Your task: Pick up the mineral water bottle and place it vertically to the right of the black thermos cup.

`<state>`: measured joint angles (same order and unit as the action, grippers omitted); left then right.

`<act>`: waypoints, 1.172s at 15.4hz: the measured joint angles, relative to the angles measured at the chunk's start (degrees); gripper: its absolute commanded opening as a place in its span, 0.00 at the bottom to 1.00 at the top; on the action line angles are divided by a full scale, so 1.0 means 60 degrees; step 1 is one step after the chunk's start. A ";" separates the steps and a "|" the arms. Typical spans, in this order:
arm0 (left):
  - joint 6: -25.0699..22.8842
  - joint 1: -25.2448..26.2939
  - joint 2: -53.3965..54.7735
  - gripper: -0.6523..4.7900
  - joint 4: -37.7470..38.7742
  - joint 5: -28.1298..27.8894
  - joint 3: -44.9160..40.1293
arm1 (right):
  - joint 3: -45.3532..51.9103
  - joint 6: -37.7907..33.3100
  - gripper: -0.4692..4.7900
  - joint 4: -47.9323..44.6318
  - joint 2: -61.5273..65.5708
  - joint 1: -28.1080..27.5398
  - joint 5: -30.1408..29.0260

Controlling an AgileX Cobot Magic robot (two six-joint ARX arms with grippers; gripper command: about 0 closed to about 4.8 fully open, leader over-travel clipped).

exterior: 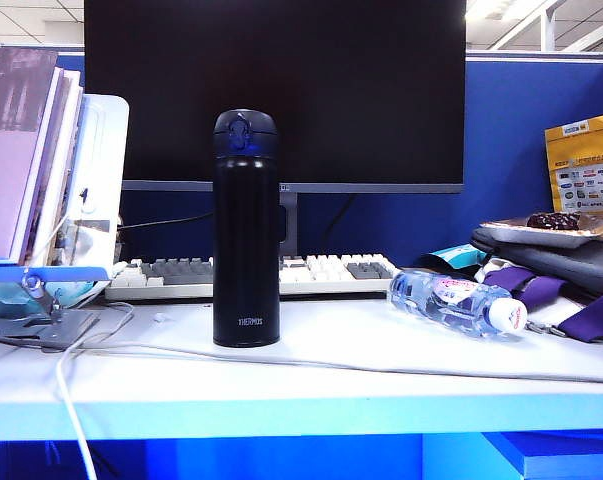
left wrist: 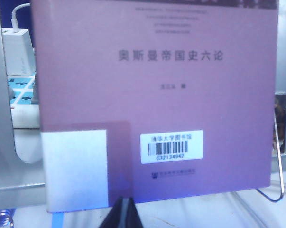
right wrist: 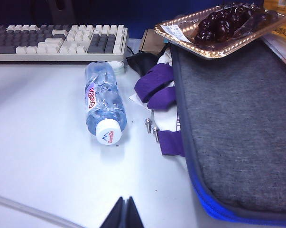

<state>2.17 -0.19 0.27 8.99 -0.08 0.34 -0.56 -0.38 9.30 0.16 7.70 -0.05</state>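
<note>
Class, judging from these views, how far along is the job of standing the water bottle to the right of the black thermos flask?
Nothing is done yet. The small clear plastic water bottle with a white cap lies on its side on the white desk, right of the tall black thermos flask, which stands upright. Nothing is in hand: the left gripper and right gripper are shut and empty. Picking up, uprighting and placing remain.

An office cubicle: a dark monitor and keyboard on a white worktop, blue partition behind, books propped alongside.
</note>
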 measured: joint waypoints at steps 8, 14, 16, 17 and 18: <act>-0.0004 0.0000 -0.0004 0.12 0.0000 0.0000 0.0000 | 0.0000 0.0000 0.09 0.0000 0.0000 0.0000 0.0000; -0.0004 0.0004 -0.0004 0.12 0.0000 0.0000 0.0000 | 0.0000 0.0007 0.09 0.0000 0.0000 0.0000 0.0004; -0.0004 0.0000 0.0000 0.12 0.0000 0.0000 0.0000 | 0.0000 0.0102 0.09 0.0000 0.0000 0.0000 0.0004; -0.0004 0.0004 0.0000 0.12 0.0000 0.0000 0.0000 | 0.0000 0.0113 0.09 0.0000 0.0000 0.0000 0.0004; -0.0004 0.0004 0.0000 0.12 0.0000 0.0000 0.0000 | 0.0000 0.0113 0.09 0.0000 0.0000 0.0000 0.0004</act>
<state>2.15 -0.16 0.27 8.99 -0.08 0.34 -0.56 0.30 9.30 0.16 7.70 -0.03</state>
